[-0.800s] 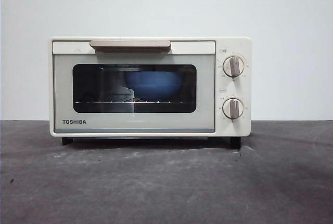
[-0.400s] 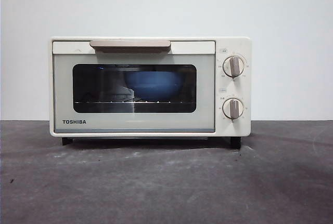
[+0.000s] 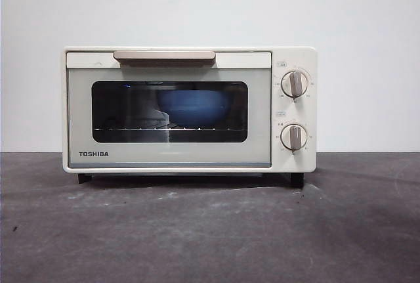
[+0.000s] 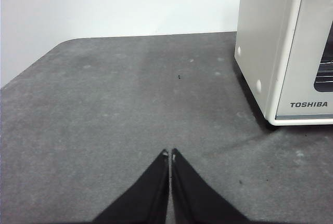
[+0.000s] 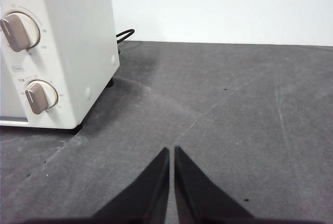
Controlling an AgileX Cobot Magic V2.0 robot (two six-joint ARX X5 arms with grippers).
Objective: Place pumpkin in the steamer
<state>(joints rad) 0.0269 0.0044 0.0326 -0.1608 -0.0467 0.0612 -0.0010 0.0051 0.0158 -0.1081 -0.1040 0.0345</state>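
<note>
Both the left gripper and right gripper are held clenched, empty, above the table. A blue bowl is seen inside the closed steamer, at 12 o'clock.

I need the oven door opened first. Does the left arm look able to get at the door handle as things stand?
Probably yes. The left gripper hangs over bare table beside the oven, jaws shut and empty, and nothing stands before the handle along the door's top.

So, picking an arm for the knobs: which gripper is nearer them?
Right. The right gripper waits off the knob side of the oven; the left gripper is off the opposite side.
</note>
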